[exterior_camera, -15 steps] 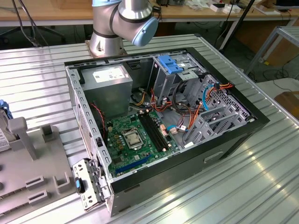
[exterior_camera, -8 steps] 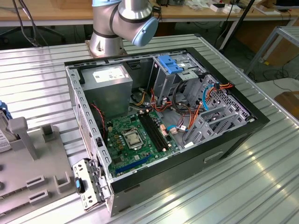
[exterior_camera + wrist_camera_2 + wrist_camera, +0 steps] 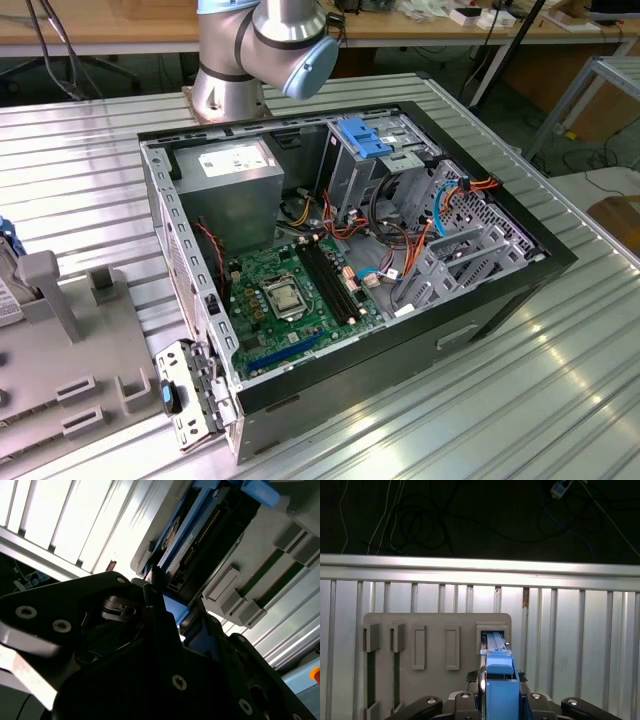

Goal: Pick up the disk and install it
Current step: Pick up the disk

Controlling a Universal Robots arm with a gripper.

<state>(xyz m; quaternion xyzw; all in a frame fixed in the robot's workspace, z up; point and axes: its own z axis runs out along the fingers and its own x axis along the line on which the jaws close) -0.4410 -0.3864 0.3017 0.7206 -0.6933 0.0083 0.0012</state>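
Note:
In the first wrist view the disk (image 3: 495, 645) stands on edge in a slot of the grey holder plate (image 3: 435, 630), its bright blue rail facing the camera. My gripper (image 3: 500, 677) sits over its near end, with one finger close against each side, shut on the disk. In the second wrist view the disk (image 3: 200, 535) shows its dark face, connector row and blue rails just beyond the black gripper body (image 3: 150, 645). The disk's lower part is hidden inside the holder.
In the exterior view an open computer case (image 3: 500, 300) lies on the ribbed metal table, with a motherboard (image 3: 290, 285), a grey power-supply box (image 3: 235, 180) and a drive cage with a blue clip (image 3: 365, 140). The grey holder plate (image 3: 70, 340) lies at that view's left. The arm's base (image 3: 250, 50) stands behind the case.

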